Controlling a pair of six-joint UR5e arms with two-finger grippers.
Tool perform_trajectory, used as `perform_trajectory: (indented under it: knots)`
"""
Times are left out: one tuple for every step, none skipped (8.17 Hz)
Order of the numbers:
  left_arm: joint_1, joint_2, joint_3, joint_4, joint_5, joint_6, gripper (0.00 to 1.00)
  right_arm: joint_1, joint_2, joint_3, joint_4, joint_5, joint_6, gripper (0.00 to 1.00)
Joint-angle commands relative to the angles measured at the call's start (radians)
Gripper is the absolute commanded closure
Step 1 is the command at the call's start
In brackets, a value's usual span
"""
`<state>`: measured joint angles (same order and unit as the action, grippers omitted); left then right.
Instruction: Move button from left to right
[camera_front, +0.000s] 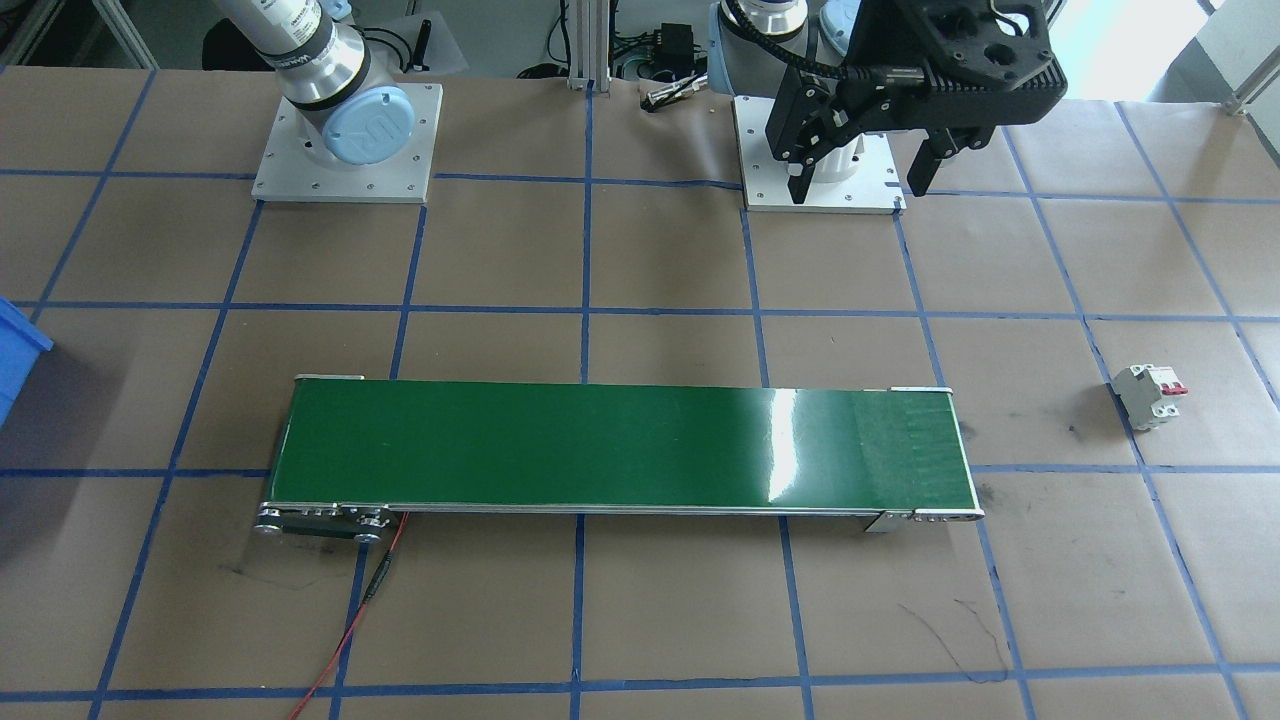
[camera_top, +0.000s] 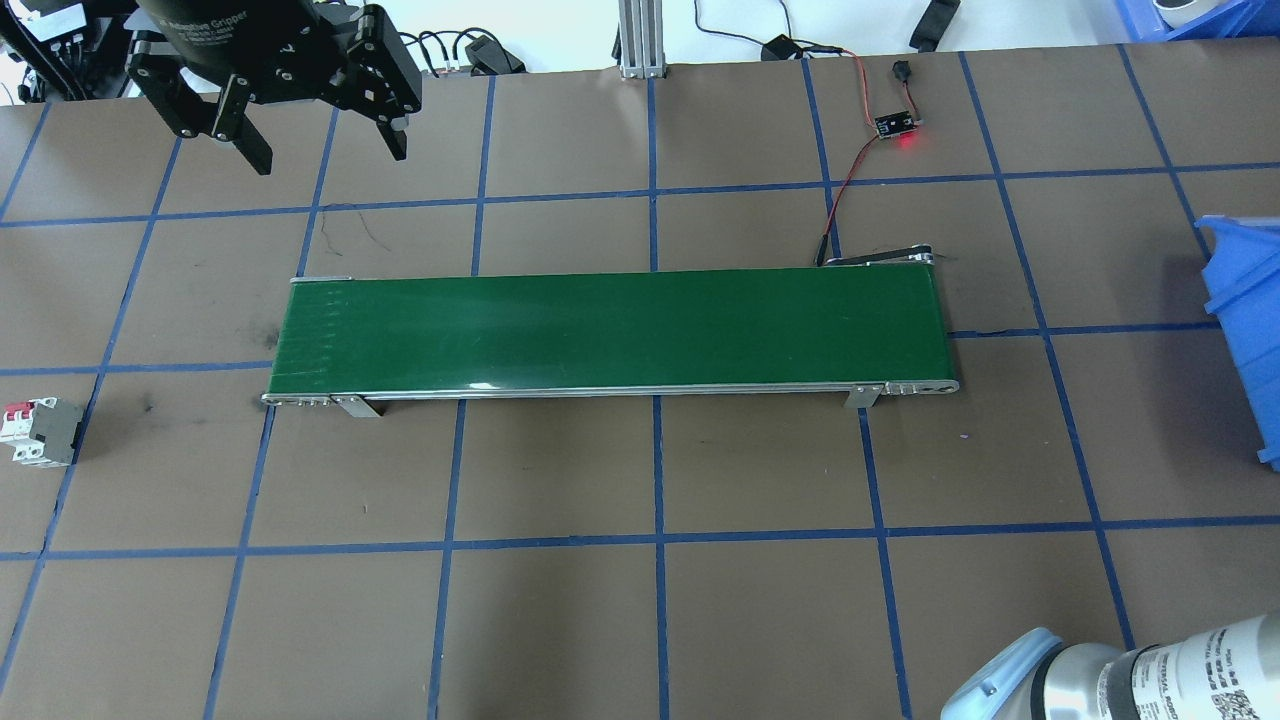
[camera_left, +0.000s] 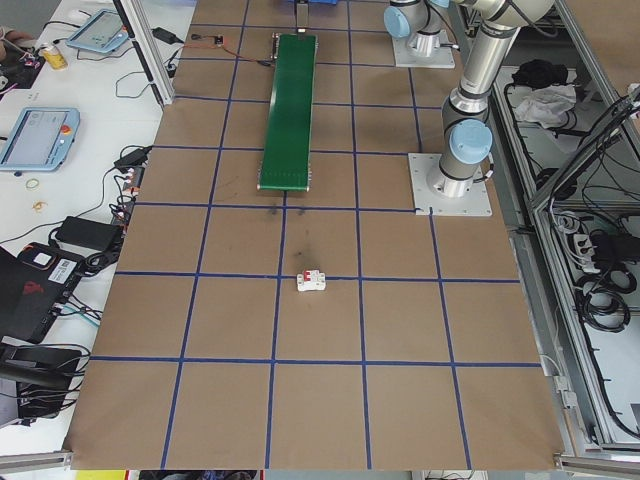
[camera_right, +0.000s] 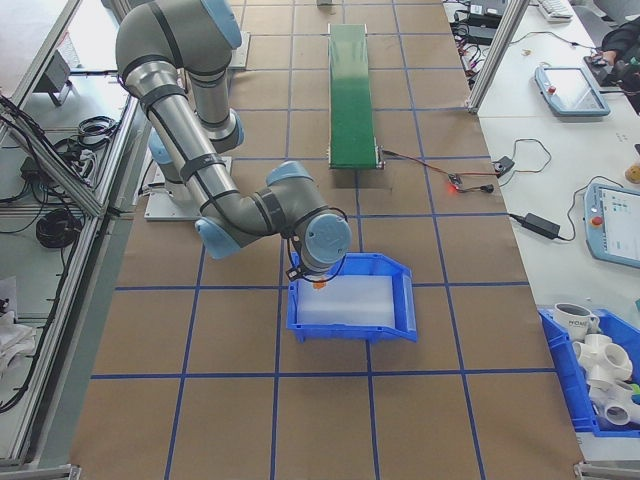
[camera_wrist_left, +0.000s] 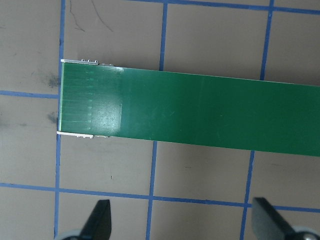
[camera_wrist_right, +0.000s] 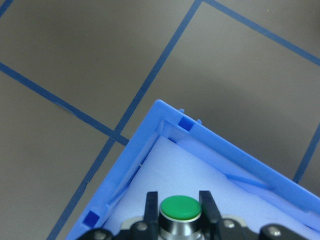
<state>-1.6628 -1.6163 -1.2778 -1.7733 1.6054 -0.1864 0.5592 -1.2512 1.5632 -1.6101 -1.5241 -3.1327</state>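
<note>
A brown paper-covered table (camera_top: 640, 600) gridded with blue tape is seen, a green conveyor belt (camera_top: 610, 330) at centre. The left gripper (camera_top: 315, 140) hangs upper left, fingers spread — nothing held. The button (camera_wrist_right: 180, 207) is clamped by the right gripper (camera_wrist_right: 177, 210) over the blue bin (camera_wrist_right: 210, 145).
</note>
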Motion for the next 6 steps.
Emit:
perform_trajectory:
  knots:
    - [0.000,0.001,0.000,-0.002,0.001,-0.001,0.00,-0.008,0.079,-0.032,-0.063,0.070,-0.007,1.00]
    - [0.000,0.003,0.000,0.000,-0.001,-0.002,0.00,-0.008,0.091,-0.032,-0.115,0.111,-0.013,1.00]
    - [0.000,0.003,0.000,0.000,-0.001,-0.004,0.00,-0.008,0.104,-0.032,-0.161,0.119,-0.013,1.00]
    - [0.000,0.003,0.000,-0.002,0.001,-0.004,0.00,-0.008,0.108,-0.028,-0.169,0.119,-0.020,1.00]
    - [0.000,0.006,-0.002,0.000,0.001,-0.002,0.00,-0.007,0.111,-0.017,-0.189,0.151,-0.044,1.00]
    - [0.000,0.006,-0.002,0.000,-0.001,-0.005,0.00,-0.007,0.108,-0.003,-0.211,0.180,-0.047,0.90]
